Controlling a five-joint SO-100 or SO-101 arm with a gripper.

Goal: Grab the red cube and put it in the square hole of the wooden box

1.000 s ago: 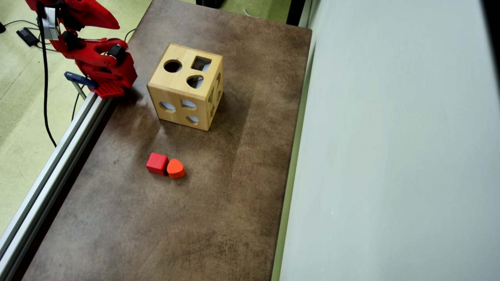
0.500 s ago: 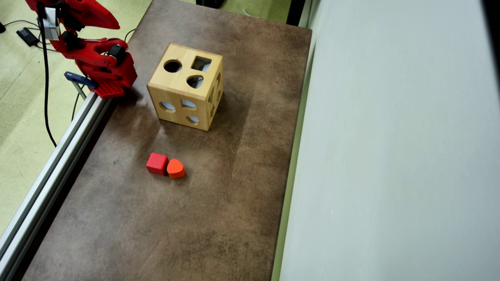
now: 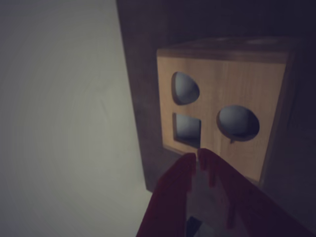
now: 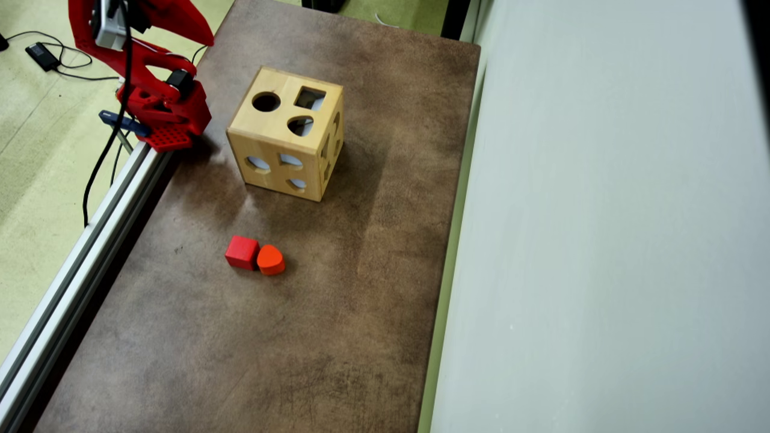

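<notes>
Right now I see my gripper (image 3: 197, 157) with jaws closed on nothing, facing the wooden box (image 4: 283, 135); the red cube (image 4: 242, 252) sits on the table (image 4: 373, 270), touching an orange block (image 4: 271, 260).

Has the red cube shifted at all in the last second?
No. In the overhead view the red cube lies against the orange block, the same way off the wooden box.

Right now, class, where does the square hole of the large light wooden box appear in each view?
Wrist view: the square hole sits slightly right of centre, on the large light wooden box, just above the gripper.
Overhead view: the square hole is upper centre-left, at the top face's right.
Shared landmark: the round hole beside it.
</notes>
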